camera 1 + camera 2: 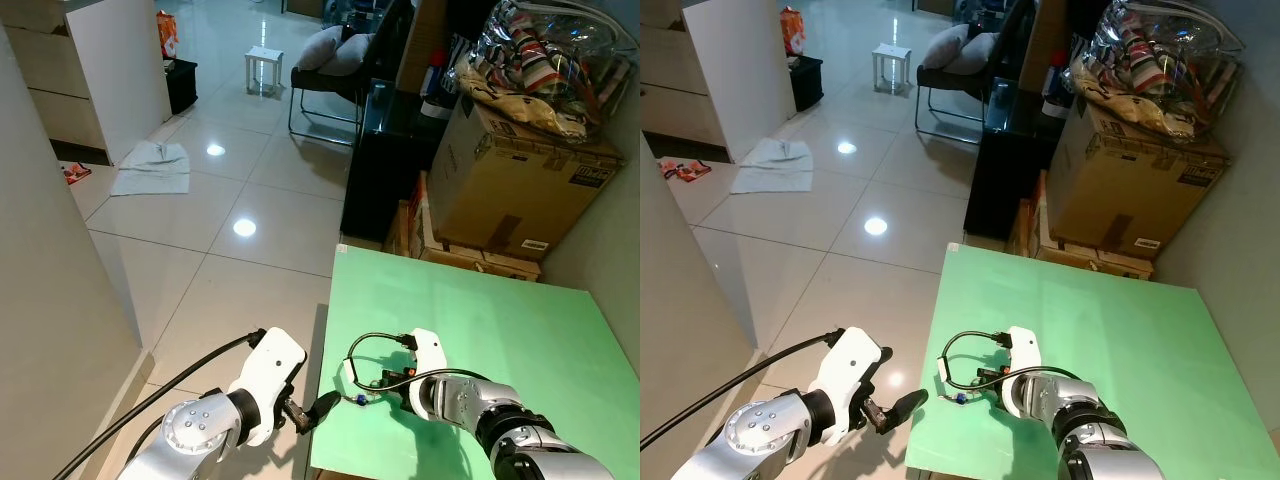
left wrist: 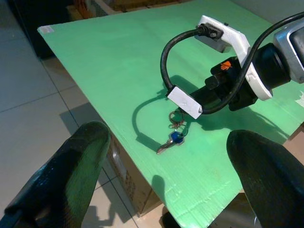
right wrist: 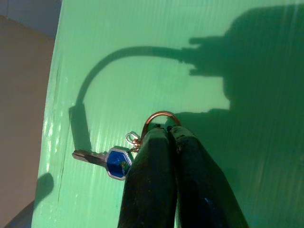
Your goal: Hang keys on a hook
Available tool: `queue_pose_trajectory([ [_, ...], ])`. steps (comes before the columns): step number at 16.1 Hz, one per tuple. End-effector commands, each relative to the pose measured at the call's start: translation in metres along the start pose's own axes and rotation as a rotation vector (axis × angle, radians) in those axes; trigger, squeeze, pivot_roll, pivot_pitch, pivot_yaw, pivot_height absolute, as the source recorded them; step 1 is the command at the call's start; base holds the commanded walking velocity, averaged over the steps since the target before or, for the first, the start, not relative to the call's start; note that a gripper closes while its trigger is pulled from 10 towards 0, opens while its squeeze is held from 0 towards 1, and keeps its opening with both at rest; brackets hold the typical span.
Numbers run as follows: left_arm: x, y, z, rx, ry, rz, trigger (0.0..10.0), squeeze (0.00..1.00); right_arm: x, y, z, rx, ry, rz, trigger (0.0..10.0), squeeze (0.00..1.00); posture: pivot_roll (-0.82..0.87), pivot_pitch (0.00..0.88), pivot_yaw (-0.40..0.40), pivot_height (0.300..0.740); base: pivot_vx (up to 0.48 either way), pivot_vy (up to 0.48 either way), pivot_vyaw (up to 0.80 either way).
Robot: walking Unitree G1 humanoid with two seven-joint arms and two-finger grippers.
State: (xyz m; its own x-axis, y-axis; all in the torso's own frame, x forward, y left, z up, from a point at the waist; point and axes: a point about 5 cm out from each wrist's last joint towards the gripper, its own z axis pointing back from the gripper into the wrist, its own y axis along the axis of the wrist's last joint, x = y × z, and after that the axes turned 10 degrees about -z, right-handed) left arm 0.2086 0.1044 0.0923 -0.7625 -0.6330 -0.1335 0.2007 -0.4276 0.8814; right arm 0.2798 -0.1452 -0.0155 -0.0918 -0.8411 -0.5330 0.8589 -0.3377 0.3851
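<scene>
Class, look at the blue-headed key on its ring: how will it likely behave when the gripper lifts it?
The right gripper pinches the copper ring, so the blue-headed key would probably dangle and swing. Small thin metal: likely light. The green table looks smooth, so it may slide if nudged.

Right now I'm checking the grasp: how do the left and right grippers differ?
The right gripper has its jaws shut on the key ring over the green table; the left gripper has its jaws wide open and holds nothing. The right is over the table, the left beside its edge. Both have black fingers.
</scene>
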Motion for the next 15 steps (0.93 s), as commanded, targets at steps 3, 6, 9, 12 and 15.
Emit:
queue_pose_trajectory([
  [3,0.002,0.002,-0.002,0.003,-0.006,-0.015,10.0,0.0,0.005,0.026,0.009,0.159,-0.075,0.263,0.0,0.0,0.04,0.065,-0.135,0.74,0.0,0.0,0.0],
  [6,-0.004,-0.004,-0.004,-0.012,0.049,0.014,10.0,0.0,-0.006,0.067,0.029,0.454,-0.149,0.456,1.0,0.0,0.04,0.041,-0.135,0.74,0.0,0.0,0.0],
  [9,-0.029,-0.007,-0.015,0.023,0.205,0.14,10.0,0.0,0.002,0.079,0.055,0.715,-0.265,0.529,10.0,0.0,0.02,0.0,-0.121,0.74,0.0,0.0,0.0],
  [12,-0.049,-0.003,-0.021,0.098,0.32,0.221,10.0,0.0,-0.002,0.075,0.065,0.815,-0.309,0.583,10.0,0.0,0.0,0.0,-0.098,0.74,0.0,0.0,-0.63],
  [15,-0.053,-0.009,-0.029,0.092,0.346,0.242,10.0,0.0,0.003,0.056,0.067,0.835,-0.313,0.548,10.0,0.0,-0.02,0.0,-0.078,0.74,0.0,0.0,-0.69],
])
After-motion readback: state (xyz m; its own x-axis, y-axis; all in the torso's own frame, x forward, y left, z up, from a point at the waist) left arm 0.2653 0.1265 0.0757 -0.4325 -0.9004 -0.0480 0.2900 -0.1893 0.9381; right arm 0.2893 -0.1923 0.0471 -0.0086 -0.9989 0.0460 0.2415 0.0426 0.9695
